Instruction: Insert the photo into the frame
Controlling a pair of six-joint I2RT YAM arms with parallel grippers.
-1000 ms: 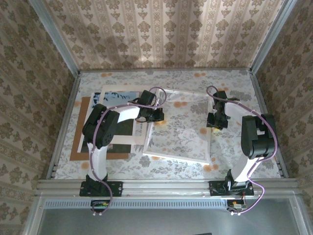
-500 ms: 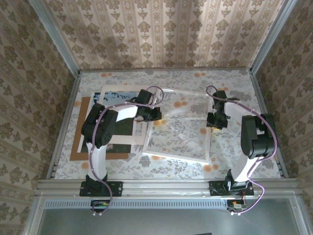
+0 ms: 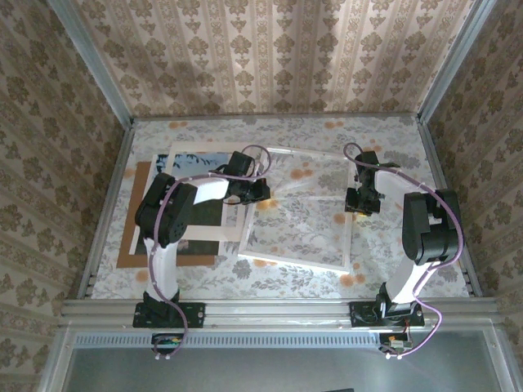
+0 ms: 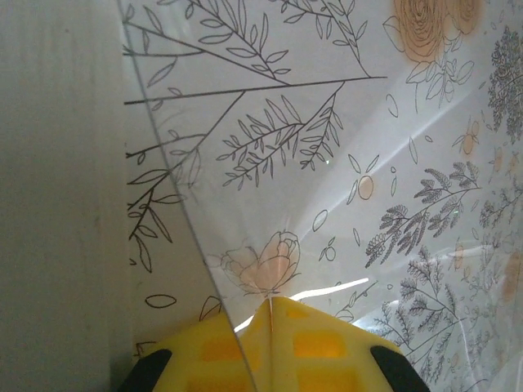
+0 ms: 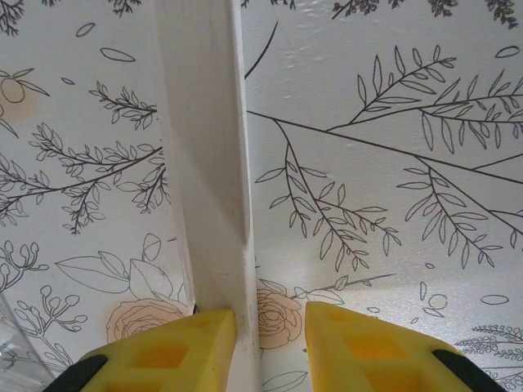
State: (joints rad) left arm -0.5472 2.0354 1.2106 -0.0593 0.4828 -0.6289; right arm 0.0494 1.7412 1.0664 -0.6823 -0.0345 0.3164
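The white frame [image 3: 294,263] lies in the middle of the table. Its right rail [image 5: 204,163] runs between the fingers of my right gripper [image 3: 358,202] [image 5: 270,314], which is open: the left finger touches the rail and the right finger stands apart from it. My left gripper [image 3: 260,192] [image 4: 270,300] is shut on the left edge of the frame's clear pane [image 4: 327,122] [image 3: 315,175], holding it tilted above the frame. The photo [image 3: 196,160] lies at the left, its blue sky showing in the window of a white mat [image 3: 204,237], partly hidden by my left arm.
A brown board [image 3: 143,260] lies under the mat at the left. The table has a floral cloth [image 3: 270,286] and metal rails along its edges. Patterned walls close in the back and both sides.
My left gripper has shifted slightly left and back with the pane's edge, and the pane still tilts much as before over the frame. The right gripper and frame have stayed put.
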